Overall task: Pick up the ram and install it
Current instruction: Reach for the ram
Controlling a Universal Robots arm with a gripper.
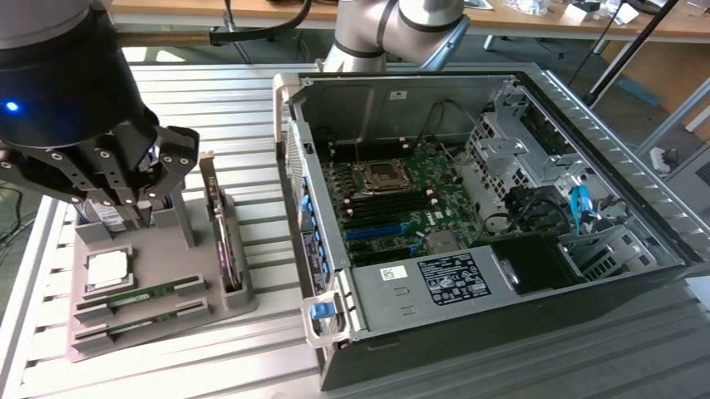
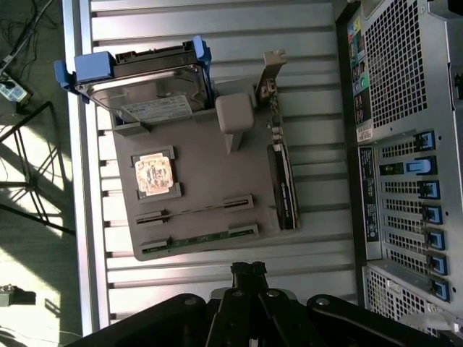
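Hovering closed hand [image 2: 248, 270] over holder [image 2: 210, 170]; ram [image 2: 199, 238] near processor [image 2: 154, 175], expansion card [image 2: 283, 195].

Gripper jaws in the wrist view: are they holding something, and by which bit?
Nothing is held. The gripper has its jaws shut together with nothing between them, and the ram sticks lie in the grey tray.

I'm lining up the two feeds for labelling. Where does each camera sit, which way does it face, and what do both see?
Exterior view: raised above the table, looking down slantwise into the open case; the shut gripper looms near the tray at the exterior view's left, arm behind the case.
Wrist view: on the wrist, looking down at the tray; the gripper shows at the edge.
Shared: tray, ram sticks, case.
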